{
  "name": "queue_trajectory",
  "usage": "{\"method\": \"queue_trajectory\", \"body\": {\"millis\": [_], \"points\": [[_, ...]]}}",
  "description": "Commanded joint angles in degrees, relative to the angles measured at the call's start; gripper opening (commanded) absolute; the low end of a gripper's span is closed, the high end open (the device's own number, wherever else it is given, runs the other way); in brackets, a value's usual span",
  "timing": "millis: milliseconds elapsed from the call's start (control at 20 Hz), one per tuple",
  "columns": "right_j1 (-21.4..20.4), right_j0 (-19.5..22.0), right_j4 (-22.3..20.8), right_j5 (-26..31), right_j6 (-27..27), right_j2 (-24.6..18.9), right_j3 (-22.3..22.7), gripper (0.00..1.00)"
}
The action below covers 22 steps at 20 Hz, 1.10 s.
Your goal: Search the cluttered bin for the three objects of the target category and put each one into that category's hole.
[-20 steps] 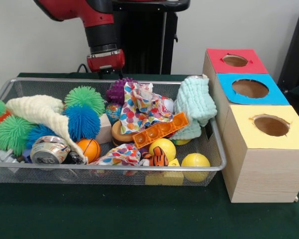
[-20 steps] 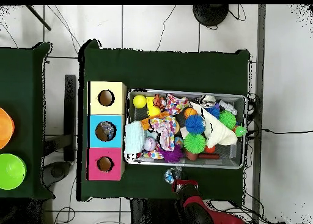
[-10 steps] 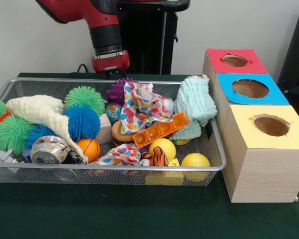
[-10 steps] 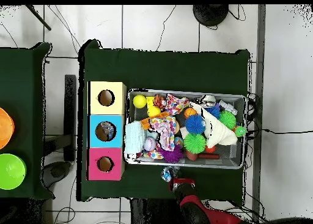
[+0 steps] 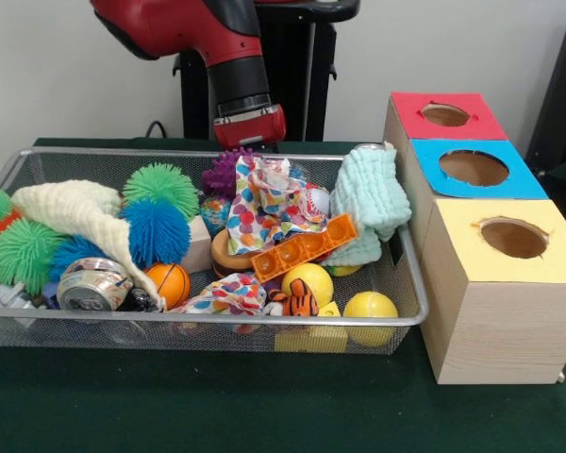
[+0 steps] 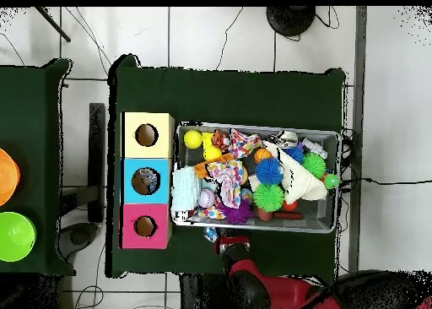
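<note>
While the jaws' (image 5: pixel 255 143) state cannot be told, the wire bin (image 5: pixel 407 283) holds balls, cloths, a can (image 5: pixel 91 286).

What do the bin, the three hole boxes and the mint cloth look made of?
Bin: thin metal wire mesh, silvery and see-through. Boxes: pale wood by the visible grain, with matte coloured tops, perhaps paper or paint. Mint cloth: soft knitted or waffle-textured fabric, ribbed and draped.

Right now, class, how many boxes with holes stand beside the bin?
3, in a row: red box farthest, blue box in the middle, yellow box nearest.
</note>
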<state>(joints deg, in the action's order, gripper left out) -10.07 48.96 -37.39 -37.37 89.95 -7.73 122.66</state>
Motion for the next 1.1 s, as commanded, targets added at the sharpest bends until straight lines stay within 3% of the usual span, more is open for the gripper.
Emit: {"method": "queue_trajectory", "body": {"millis": [50, 550, 650, 850, 1100], "points": [[10.40, -4.30, 10.62, 14.42, 10.88, -3.81, -19.87, 0.00], [1.44, -7.17, 12.46, 15.27, 11.13, -1.33, -12.82, 0.00], [-3.75, -7.60, 11.86, 16.27, 10.29, -0.20, -8.95, 0.00], [-18.81, -7.04, 11.55, 22.81, 9.04, 0.95, 1.01, 0.00], [-26.74, -3.91, 10.32, 31.56, 7.36, -1.49, 4.25, 0.00]]}}
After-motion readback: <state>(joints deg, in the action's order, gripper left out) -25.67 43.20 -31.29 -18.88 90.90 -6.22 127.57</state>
